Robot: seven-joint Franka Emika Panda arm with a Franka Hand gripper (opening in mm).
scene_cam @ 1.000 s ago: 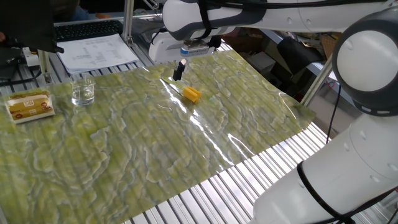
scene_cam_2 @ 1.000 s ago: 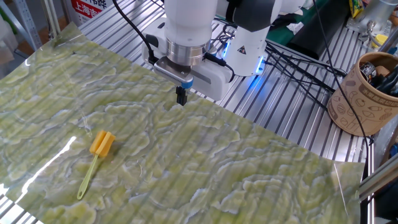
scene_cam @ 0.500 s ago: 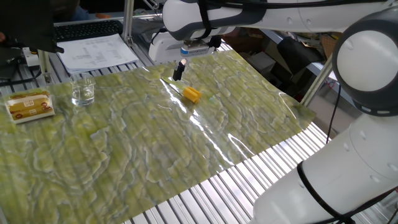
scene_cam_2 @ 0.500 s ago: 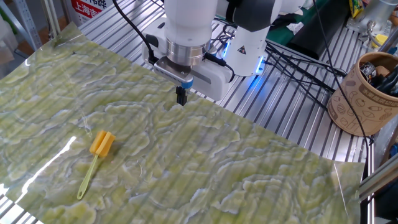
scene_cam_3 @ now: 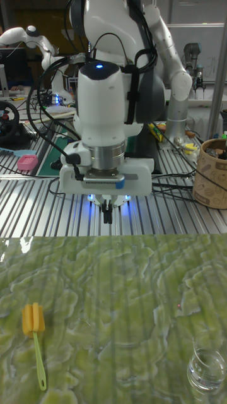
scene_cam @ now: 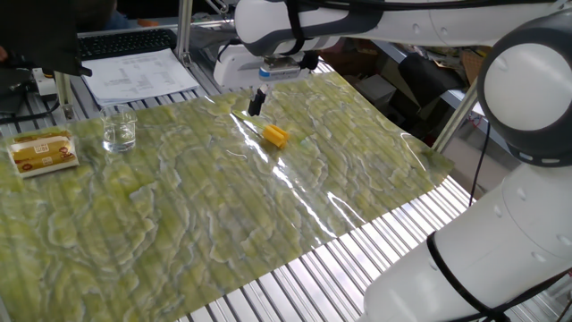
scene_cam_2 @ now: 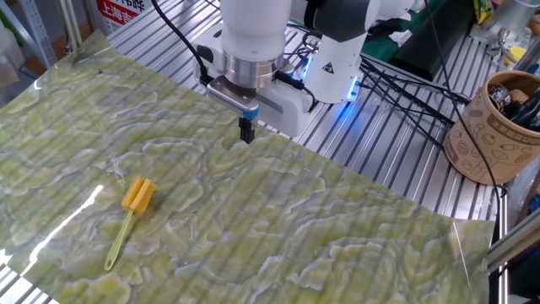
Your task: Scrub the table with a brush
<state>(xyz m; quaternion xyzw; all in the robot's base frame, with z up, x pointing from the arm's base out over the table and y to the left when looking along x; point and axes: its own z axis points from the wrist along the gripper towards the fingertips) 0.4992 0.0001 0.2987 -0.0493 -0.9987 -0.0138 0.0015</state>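
Observation:
The brush (scene_cam_2: 139,195) lies flat on the table (scene_cam_2: 295,219), its yellow-orange head toward the arm and its thin pale handle pointing away. It also shows as a yellow block (scene_cam: 276,136) and at the lower left (scene_cam_3: 33,319). My gripper (scene_cam_2: 246,131) hangs tips down over the sheet's edge nearest the robot base, well apart from the brush. Its black fingers are pressed together with nothing between them (scene_cam_3: 108,214). In one fixed view the gripper (scene_cam: 256,103) stands just behind and left of the brush.
A clear glass (scene_cam: 119,131) and a flat yellow-labelled packet (scene_cam: 41,152) sit at the left of the sheet. Papers (scene_cam: 138,76) and a keyboard (scene_cam: 125,42) lie behind. A brown cup of tools (scene_cam_2: 498,127) and cables sit on bare slats beside the robot base (scene_cam_2: 333,59).
The wrist has shifted only very slightly. The brush has not moved.

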